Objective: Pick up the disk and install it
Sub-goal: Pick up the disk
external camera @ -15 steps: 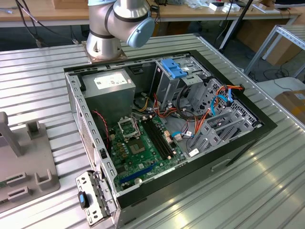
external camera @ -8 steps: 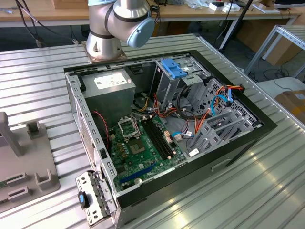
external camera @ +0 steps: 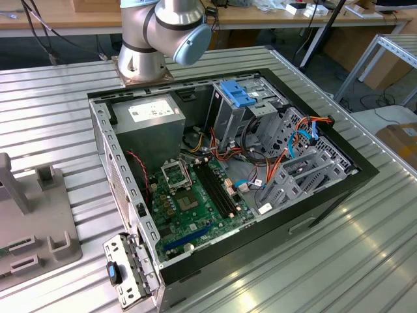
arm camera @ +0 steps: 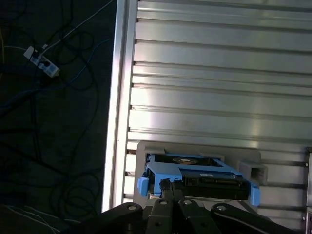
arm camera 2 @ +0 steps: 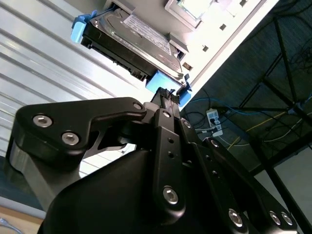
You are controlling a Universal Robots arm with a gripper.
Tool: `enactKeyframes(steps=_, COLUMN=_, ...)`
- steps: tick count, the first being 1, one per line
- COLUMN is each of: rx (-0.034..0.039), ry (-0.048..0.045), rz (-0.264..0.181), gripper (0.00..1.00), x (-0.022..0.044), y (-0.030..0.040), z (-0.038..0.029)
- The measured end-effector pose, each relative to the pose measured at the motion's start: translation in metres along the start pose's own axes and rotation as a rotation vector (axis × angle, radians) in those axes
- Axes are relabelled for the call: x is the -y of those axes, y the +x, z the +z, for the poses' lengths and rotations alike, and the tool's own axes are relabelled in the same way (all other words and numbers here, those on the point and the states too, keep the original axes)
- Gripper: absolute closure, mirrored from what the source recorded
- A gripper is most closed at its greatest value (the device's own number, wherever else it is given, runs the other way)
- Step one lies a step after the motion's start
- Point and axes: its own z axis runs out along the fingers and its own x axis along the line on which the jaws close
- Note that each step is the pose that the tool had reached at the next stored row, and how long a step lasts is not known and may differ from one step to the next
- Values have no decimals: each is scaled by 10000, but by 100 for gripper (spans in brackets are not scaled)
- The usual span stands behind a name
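Blue-framed disk (arm camera: 195,176) sits in grey holder (arm camera: 243,156) on ribbed table (arm camera: 219,73); we see gripper (arm camera: 165,186) clamped on its frame edge, jaws nrly together.

The arm (external camera: 159,29) is built of fat silver-grey cylinders, 1 joint closed off with a pale blue round cap (external camera: 195,40). In the second wrist view the gripper (arm camera 2: 168,95) is matte black, its hinged link bars studded with shiny silver screw heads (arm camera 2: 170,195).

My gripper (arm camera 2: 168,95) is matt black; the disk (arm camera 2: 126,44) is edged in smooth blue plastic; the table (arm camera: 219,73) is ribbed, shiny metal.
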Motion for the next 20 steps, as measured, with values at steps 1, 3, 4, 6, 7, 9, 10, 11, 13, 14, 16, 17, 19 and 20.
enactKeyframes(steps=1, rx=-1, ry=0, rz=-25, gripper=89, x=0, y=0, z=0)
enactKeyframes(steps=3, rx=-13, ry=6, rz=-359, gripper=89, x=0, y=0, z=0)
enactKeyframes(steps=4, rx=-23, ry=11, rz=-616, gripper=89, x=0, y=0, z=0)
enactKeyframes(steps=6, rx=-42, ry=20, rz=-1146, gripper=89, x=0, y=0, z=0)
enactKeyframes(steps=7, rx=-49, ry=23, rz=-1334, gripper=89, x=0, y=0, z=0)
enactKeyframes(steps=9, rx=-69, ry=33, rz=-1861, gripper=89, x=0, y=0, z=0)
enactKeyframes(steps=10, rx=-73, ry=35, rz=-1979, gripper=89, x=0, y=0, z=0)
enactKeyframes(steps=11, rx=-78, ry=37, rz=-2092, gripper=89, x=0, y=0, z=0)
enactKeyframes(steps=13, rx=-89, ry=42, rz=-2399, gripper=89, x=0, y=0, z=0)
enactKeyframes(steps=14, rx=-99, ry=47, rz=-2669, gripper=89, x=0, y=0, z=0)
enactKeyframes(steps=16, rx=-125, ry=59, rz=-3361, gripper=89, x=0, y=0, z=2)
enactKeyframes(steps=17, rx=-137, ry=65, rz=-3683, gripper=89, x=0, y=0, z=2)
enactKeyframes(steps=19, rx=-160, ry=76, rz=-4321, gripper=89, x=0, y=0, z=4)
enactKeyframes(steps=20, rx=-169, ry=80, rz=-4555, gripper=89, x=0, y=0, z=5)
